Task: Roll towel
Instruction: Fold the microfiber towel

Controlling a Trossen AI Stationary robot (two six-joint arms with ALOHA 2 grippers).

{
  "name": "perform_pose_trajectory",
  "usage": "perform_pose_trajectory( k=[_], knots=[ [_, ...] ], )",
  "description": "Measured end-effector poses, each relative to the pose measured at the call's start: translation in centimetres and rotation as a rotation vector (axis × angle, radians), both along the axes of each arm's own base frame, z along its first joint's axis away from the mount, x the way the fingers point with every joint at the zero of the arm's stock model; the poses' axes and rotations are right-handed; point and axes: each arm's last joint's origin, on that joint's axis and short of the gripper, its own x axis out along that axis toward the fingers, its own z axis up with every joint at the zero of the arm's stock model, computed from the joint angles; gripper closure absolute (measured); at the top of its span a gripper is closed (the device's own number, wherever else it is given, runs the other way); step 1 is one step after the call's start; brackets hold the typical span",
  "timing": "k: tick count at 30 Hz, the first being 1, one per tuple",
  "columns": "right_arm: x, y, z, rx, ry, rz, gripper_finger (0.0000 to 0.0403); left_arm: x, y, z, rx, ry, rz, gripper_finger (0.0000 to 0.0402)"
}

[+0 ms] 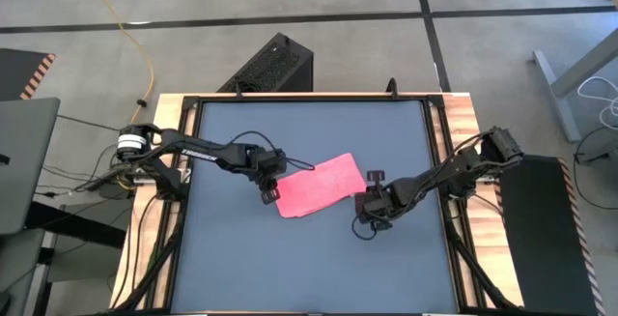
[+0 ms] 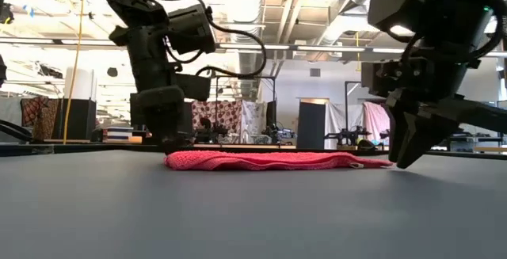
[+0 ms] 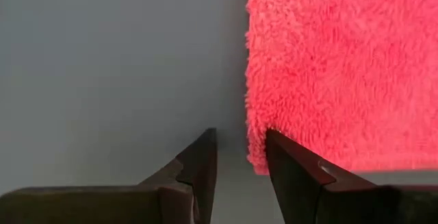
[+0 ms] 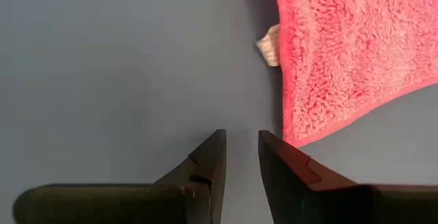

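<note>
A pink towel (image 1: 320,185) lies flat on a dark grey table (image 1: 309,268). The left gripper (image 3: 239,157), jaws slightly parted and empty, sits at one towel corner. The right gripper (image 4: 241,157), jaws likewise parted and empty, sits just beside the opposite corner.

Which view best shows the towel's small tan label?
The right wrist view: the label pokes out from the towel's edge, close up. The low view shows a pale speck at its end; the high and left wrist views don't show it.
</note>
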Motion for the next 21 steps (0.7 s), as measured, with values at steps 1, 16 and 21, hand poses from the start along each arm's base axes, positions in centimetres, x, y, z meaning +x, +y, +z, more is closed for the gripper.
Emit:
perform_pose_trajectory(
  k=[1,16,21],
  knots=[
    [-0.1,0.2,0.0,-0.001,0.006,0.004,0.029,0.1,0.1,-0.1,-0.021,-0.004,-0.011,0.0287],
    [-0.6,-3.7,7.2,0.068,-0.33,0.026,0.029,-0.2,0.0,-0.7,-0.05,0.053,-0.07,0.0389],
    [0.6,-9.9,6.9,0.222,-0.36,0.05,0.029,-0.2,0.0,-0.7,-0.056,0.051,-0.065,0.04]
  ],
)
